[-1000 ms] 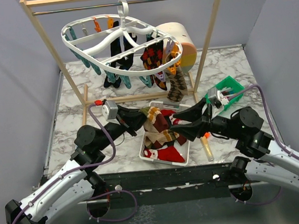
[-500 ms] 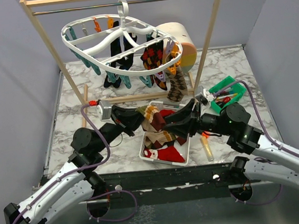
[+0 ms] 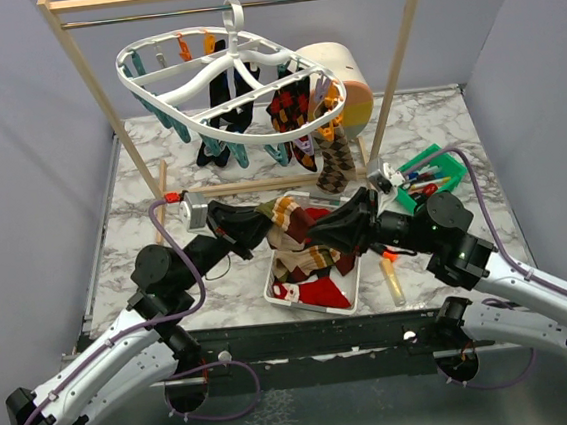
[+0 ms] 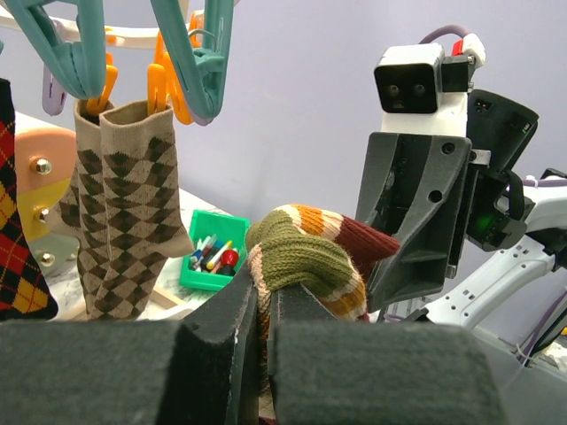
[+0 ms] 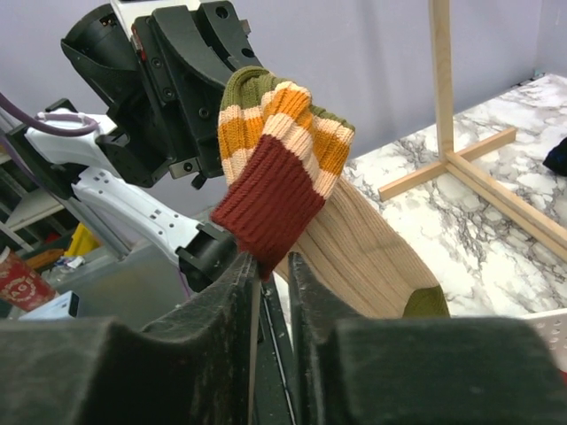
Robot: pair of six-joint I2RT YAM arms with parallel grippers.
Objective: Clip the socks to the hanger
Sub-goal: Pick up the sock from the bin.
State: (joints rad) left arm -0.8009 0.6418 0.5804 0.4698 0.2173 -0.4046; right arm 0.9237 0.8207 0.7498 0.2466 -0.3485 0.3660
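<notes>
Right wrist view: striped sock (image 5: 282,155) between closing right jaws, also inside left jaws.

The ribbed sock (image 5: 283,168) at the black right gripper (image 5: 270,266) is banded. A maroon cuff lies nearest the fingers, then orange, peach and olive stripes, then a plain tan body with an olive patch. At the black left gripper (image 4: 264,305) the same sock shows olive, cream, orange and maroon bands.

Up and left of that gripper hang tan socks (image 4: 124,212) with a brown diamond argyle, under teal and orange clips (image 4: 208,62) of the white plastic oval hanger (image 3: 226,87). Further left is a red, black and yellow argyle sock (image 4: 16,257). Beyond the left gripper's fingers sits a bright green plastic bin (image 4: 208,266).

Below both grippers a white plastic tray (image 3: 354,288) holds a red sock (image 3: 323,292), on a white marble table (image 3: 135,237) veined grey.
</notes>
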